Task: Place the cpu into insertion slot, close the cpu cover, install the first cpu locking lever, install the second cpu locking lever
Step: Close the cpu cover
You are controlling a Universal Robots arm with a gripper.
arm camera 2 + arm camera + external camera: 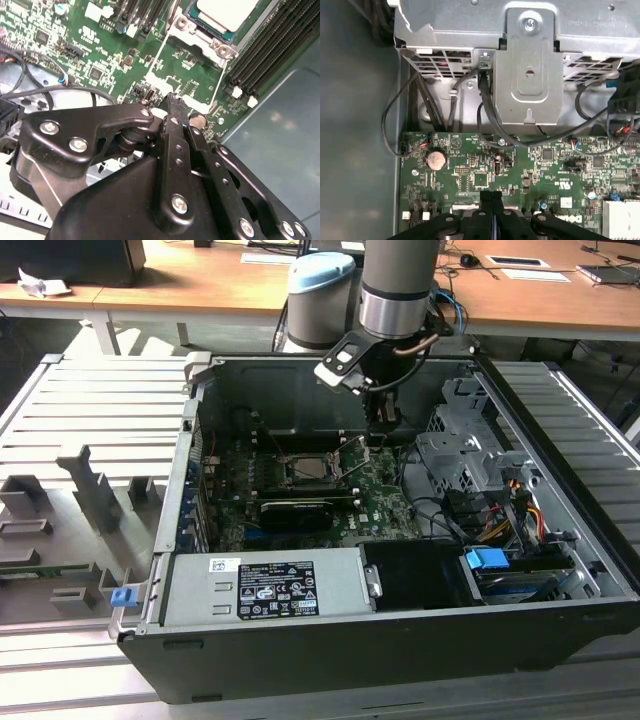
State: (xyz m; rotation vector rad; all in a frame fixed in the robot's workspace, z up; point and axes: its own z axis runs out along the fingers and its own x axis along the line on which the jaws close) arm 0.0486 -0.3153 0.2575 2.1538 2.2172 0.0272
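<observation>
1. The computer case (400, 660) is open on top, so the arm can reach down inside.
2. The green board (385, 505) lies flat in the case. The gripper's black body hides part of it in both wrist views.
3. The gripper (173, 100) hangs low over the board, just to the exterior view's right of the chip. Its fingers are pressed together and pinch nothing, maybe to make one thin tip.
4. The cpu (225, 12) sits in its slot, partly cut off. The silver frame (195, 36) beside it is raised, not locked.

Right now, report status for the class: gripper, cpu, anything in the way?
Gripper shut, nothing held, over motherboard. Cpu seated flat, apart from gripper. Raised silver frame standing between them.
</observation>
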